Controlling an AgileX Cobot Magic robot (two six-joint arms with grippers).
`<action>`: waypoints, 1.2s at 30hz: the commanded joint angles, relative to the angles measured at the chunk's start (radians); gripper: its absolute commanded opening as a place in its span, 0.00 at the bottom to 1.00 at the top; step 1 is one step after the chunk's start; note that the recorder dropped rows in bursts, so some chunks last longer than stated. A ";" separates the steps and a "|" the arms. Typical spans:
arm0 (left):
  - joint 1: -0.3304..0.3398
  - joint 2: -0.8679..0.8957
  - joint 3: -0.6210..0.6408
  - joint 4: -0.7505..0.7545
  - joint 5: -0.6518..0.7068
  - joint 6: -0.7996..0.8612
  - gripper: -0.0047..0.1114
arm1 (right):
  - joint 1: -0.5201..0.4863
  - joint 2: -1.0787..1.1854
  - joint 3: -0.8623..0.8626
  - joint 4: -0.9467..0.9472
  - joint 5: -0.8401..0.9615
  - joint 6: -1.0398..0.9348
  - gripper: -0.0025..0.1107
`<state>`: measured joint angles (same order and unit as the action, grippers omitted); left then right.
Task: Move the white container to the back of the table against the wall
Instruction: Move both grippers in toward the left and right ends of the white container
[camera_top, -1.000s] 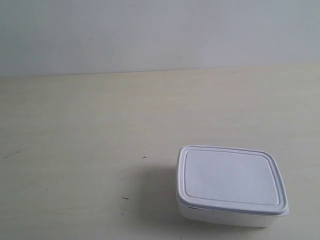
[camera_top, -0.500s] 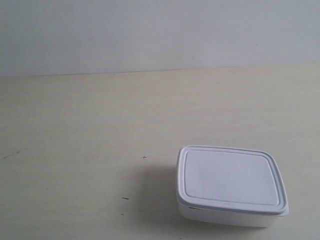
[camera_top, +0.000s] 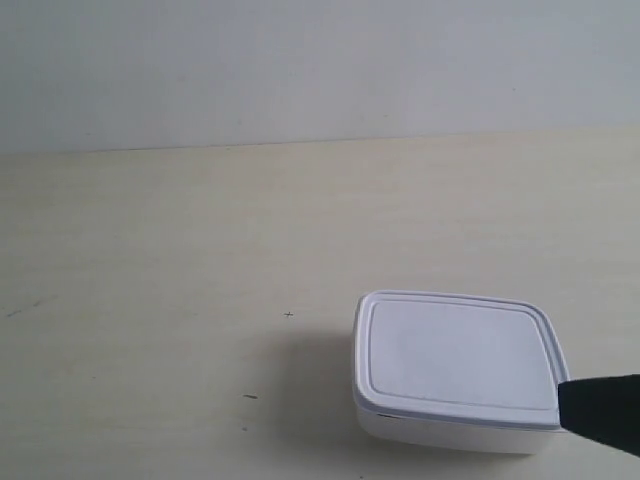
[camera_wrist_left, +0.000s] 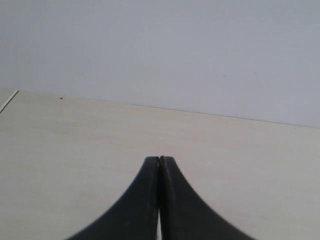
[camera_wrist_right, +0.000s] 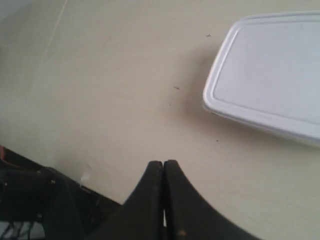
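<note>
The white container sits lid-on at the near right of the cream table, well short of the pale wall. A black gripper tip of the arm at the exterior view's right overlaps the container's near right corner; I cannot tell whether they touch. In the right wrist view my right gripper is shut and holds nothing, above bare table, with the container ahead and apart from it. My left gripper is shut and holds nothing, facing the table and the wall.
Tiny dark specks mark the table to the left of the container. The right wrist view shows the table's front edge with dark hardware below it. A table edge line shows in the left wrist view.
A black gripper tip has come into the exterior view at the lower right, by the container's near right corner. The container has not moved.
</note>
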<state>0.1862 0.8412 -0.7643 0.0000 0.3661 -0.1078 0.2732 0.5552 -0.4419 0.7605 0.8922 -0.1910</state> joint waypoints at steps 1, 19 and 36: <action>-0.007 0.004 -0.006 0.000 -0.005 -0.002 0.04 | 0.047 0.018 -0.007 -0.057 0.034 -0.170 0.02; -0.071 0.030 0.019 -0.231 0.044 -0.011 0.04 | 0.075 0.340 -0.115 -0.297 0.148 -0.007 0.02; -0.401 0.148 0.019 -0.647 0.276 0.281 0.04 | 0.075 0.410 -0.115 -0.288 0.160 0.016 0.02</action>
<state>-0.1407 0.9673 -0.7472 -0.6287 0.6535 0.1728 0.3448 0.9384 -0.5473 0.4688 1.0489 -0.1835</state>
